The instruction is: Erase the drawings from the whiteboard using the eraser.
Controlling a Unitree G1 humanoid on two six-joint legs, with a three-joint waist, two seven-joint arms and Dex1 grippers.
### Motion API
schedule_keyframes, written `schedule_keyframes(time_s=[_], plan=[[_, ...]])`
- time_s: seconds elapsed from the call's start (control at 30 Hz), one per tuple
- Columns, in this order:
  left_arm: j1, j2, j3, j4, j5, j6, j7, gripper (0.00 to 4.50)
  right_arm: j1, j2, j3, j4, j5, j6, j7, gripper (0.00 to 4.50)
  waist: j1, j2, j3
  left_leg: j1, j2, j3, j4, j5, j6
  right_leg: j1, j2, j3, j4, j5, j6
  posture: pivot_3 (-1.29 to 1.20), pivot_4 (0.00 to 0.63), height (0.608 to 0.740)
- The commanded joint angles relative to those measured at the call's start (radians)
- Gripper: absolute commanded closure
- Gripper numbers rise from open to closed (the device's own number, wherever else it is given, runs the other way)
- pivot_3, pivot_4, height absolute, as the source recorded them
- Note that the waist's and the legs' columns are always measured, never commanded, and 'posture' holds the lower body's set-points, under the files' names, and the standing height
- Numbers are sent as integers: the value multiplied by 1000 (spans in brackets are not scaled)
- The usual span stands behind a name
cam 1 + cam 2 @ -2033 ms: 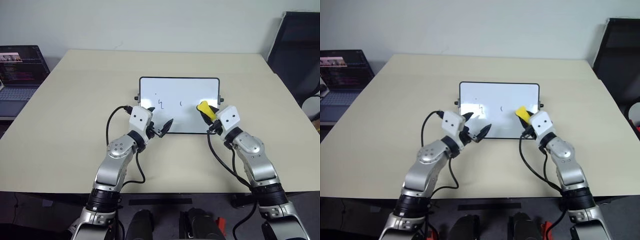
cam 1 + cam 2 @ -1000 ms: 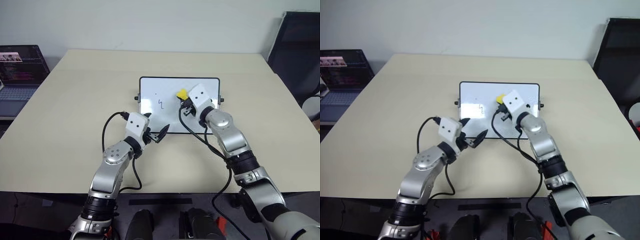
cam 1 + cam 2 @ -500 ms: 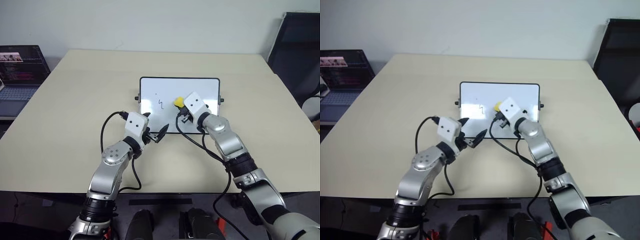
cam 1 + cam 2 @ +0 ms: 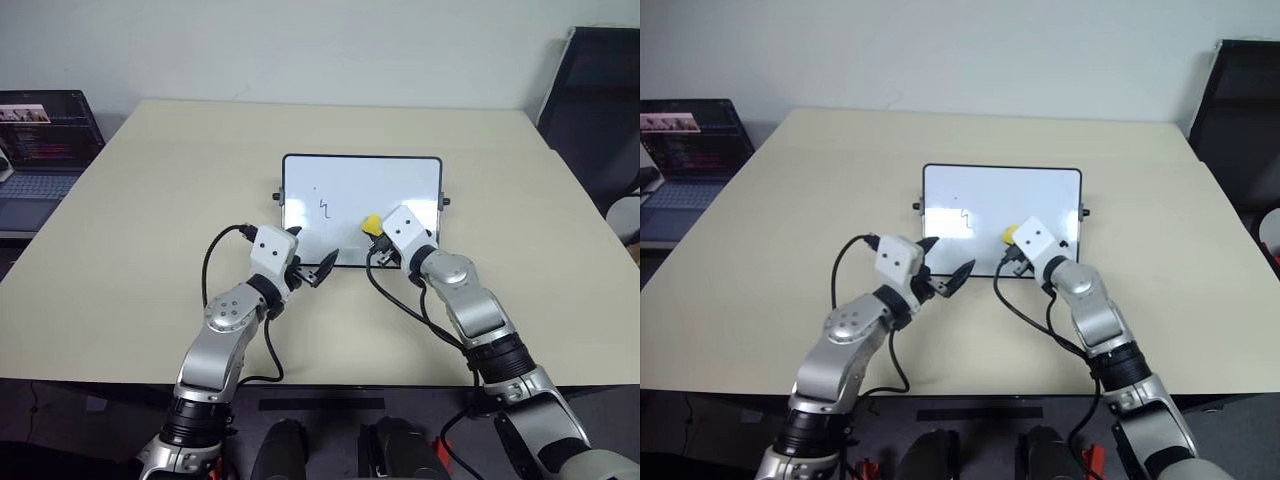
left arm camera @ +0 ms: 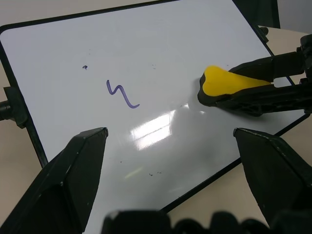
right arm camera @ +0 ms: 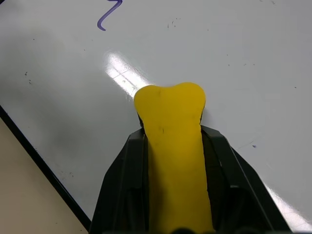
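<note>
The right gripper (image 4: 378,232) is clamped on the eraser (image 4: 370,224), the yellow block pinched between its two black fingers with the tip pressed down on the whiteboard (image 4: 400,172), on the board's lower middle part. The board lies flat on the table (image 4: 150,200), near its centre. One squiggle (image 5: 122,94) is left on the board's left half, well apart from the eraser, with a tiny dot (image 5: 85,67) just beyond it (a few faint specks besides, too small to call drawings). The left gripper (image 4: 308,268) hangs at the board's near left corner, fingers spread wide and holding nothing — whether it touches the frame I cannot tell. My reading is that the wiping step is in hand: the area around the eraser is clean, and the left half is not yet done. The next move calls for sliding the eraser toward the robot's left, across to the squiggle, keeping the dark underside flat on the surface and pressing enough to lift the ink — then on to the dot. The board may slide under the push unless the left gripper steadies it.
</note>
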Motion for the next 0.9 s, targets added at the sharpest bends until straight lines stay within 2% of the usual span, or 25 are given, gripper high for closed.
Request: schedule_keyframes(time_s=[0.03, 0.33, 0.53, 0.9], plan=[[-10, -4, 1, -44, -13, -7, -2, 0, 23, -30, -37, -11, 1, 4, -4, 3416, 1, 0, 0, 0, 0, 0, 0, 0, 0, 0, 0, 0, 0, 0, 0, 0, 150, 740], [9, -2, 3, -61, -14, -1, 0, 0, 90, -49, -78, -93, 71, -189, 34, 3416, -2, 0, 0, 0, 0, 1, -1, 0, 0, 0, 0, 0, 0, 0, 0, 0, 150, 740], [-6, -6, 6, -45, -10, -6, 7, 0, 130, -74, -107, -74, 86, -325, 36, 3416, -2, 0, 0, 0, 0, 1, -1, 0, 0, 0, 0, 0, -1, 0, 0, 0, 150, 740], [-15, -9, 1, -40, -10, -6, 0, 0, 176, -92, -125, -16, 71, -411, 22, 3416, -2, 0, 0, 0, 0, 1, -1, 0, 0, 0, 0, 1, -1, 0, 0, 0, 150, 740]])
